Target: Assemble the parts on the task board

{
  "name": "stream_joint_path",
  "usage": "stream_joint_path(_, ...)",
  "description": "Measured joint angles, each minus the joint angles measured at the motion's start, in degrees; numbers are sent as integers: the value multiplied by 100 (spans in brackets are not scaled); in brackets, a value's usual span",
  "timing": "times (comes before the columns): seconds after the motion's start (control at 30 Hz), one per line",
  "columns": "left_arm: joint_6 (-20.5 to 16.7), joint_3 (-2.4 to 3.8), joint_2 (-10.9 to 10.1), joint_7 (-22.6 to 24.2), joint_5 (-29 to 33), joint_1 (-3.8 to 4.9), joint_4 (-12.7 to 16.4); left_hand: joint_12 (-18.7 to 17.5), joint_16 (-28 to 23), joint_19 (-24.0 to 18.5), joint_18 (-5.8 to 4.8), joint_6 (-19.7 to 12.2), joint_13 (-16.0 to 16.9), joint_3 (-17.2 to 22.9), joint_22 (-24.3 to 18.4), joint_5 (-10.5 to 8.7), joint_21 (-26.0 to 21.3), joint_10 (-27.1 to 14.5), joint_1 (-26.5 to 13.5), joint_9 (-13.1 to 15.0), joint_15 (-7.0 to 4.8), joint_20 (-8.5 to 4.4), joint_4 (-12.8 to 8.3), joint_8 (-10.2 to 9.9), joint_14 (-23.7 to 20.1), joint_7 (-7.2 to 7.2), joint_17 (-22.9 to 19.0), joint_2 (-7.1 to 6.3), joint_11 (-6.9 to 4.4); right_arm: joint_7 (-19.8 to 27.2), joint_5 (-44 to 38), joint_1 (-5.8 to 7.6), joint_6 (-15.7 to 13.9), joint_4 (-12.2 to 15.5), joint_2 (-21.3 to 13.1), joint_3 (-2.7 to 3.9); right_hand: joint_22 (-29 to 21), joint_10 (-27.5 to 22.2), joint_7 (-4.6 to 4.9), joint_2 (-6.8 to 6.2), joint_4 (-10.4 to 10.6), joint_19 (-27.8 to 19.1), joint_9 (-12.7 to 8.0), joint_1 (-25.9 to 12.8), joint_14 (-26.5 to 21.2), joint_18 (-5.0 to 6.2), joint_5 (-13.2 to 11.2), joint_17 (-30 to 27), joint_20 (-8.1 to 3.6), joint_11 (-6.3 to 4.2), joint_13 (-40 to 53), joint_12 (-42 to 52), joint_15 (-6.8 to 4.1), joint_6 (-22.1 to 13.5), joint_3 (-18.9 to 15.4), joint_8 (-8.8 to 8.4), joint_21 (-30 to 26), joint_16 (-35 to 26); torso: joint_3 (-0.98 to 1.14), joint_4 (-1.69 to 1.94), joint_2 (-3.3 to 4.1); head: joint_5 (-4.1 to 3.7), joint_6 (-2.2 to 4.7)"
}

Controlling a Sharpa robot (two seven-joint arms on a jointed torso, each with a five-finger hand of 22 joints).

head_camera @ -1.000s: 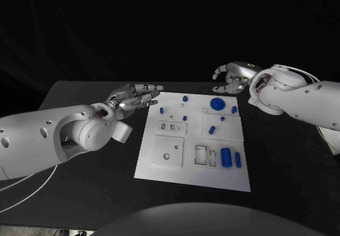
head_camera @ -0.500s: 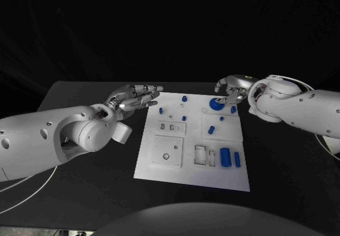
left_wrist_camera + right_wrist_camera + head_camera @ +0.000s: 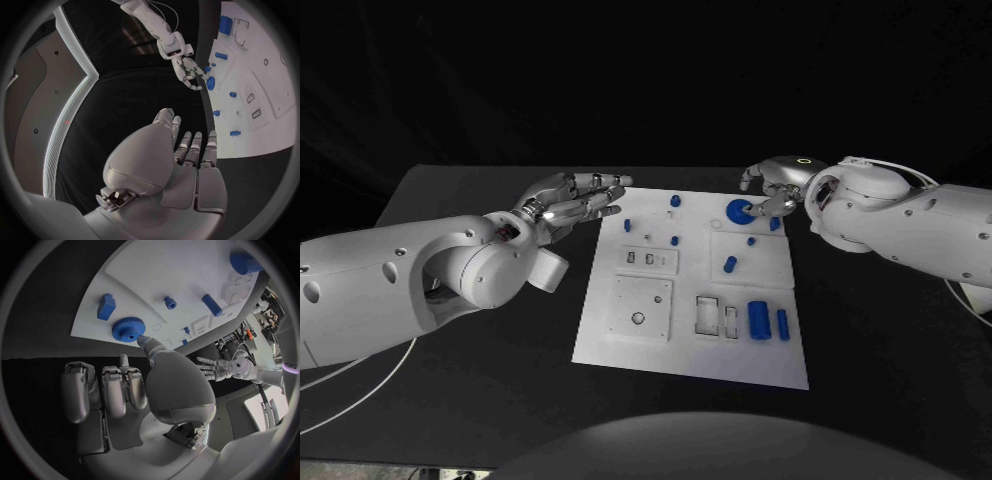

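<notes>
A flat, matte white task board (image 3: 661, 345) lies in the middle of the black counter (image 3: 473, 380), its surface cut with rectangular recesses and small round holes. Blue plastic parts rest on it: a toothed, disc-shaped gear (image 3: 741, 211) near the board's far right corner, a ribbed cylinder (image 3: 760, 319) beside a slimmer rod (image 3: 785, 323) toward the near right edge, and a short oblong peg (image 3: 730, 264) between them. The right hand (image 3: 773, 186), of jointed silver metal, sits at the far right corner; its thumb tip touches the gear's rim while the other fingers (image 3: 103, 390) lie curled and apart from it, grasping nothing. The left hand (image 3: 571, 200) hovers off the board's far left edge, fingers released and extended, holding nothing.
</notes>
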Motion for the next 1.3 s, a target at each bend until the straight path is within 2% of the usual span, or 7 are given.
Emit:
stream_joint_path(0.43, 23, 0, 11, -3, -3, -5, -9, 0, 0, 0, -1, 0, 0, 0, 0, 0, 0, 0, 0, 0, 0, 0, 0, 0, 0, 0, 0, 0, 0, -35, -193, -51, 57, -121, 146, 0, 4, 0, 20, -22, 9, -21, -78, -22, -12, 1, -145, -1, 20, 0, -1, 0, 12, -19, 9, 0, 0, 0, 2, 5, 3, -10, 0)
stream_joint_path(0.67, 32, 0, 5, -5, -3, -6, -9, 0, 0, 0, 0, 0, 0, 0, 0, 0, 0, 0, 0, 0, 0, 0, 0, 0, 0, 0, -1, 0, 0, -35, -221, -81, 71, -192, 194, 2, 4, 16, 18, -22, 16, -21, -113, -22, -21, 1, -145, -1, 20, 15, -1, 0, 21, -12, 16, 0, -23, 0, 3, 6, 4, 4, 0)
stream_joint_path(0.87, 36, 0, 5, -6, -3, -6, -7, 0, 0, 0, 0, 0, 0, 0, 0, 0, 0, 0, 0, 0, 0, 0, 0, 0, 0, 0, -1, 0, 0, -35, -232, -95, 96, -219, 212, 3, 3, 19, 15, -22, 27, -21, -171, -23, -21, 1, -145, -1, 20, 19, -1, 0, 20, 176, 27, 80, -23, 0, 0, 2, 4, 6, 0)
stream_joint_path(1.3, 39, 0, 6, -6, -4, -7, -6, 0, 0, 0, 0, 0, 0, 24, 0, 0, 0, 0, 22, 0, 0, 0, 24, 0, 0, 0, 4, -22, 0, -42, -242, -119, 202, -247, 226, 3, 2, 19, 12, -22, 15, -41, -184, -22, -21, 1, -144, -2, 40, 19, -1, 0, 20, 218, 48, 112, -80, 0, 0, 2, 3, 9, 0)
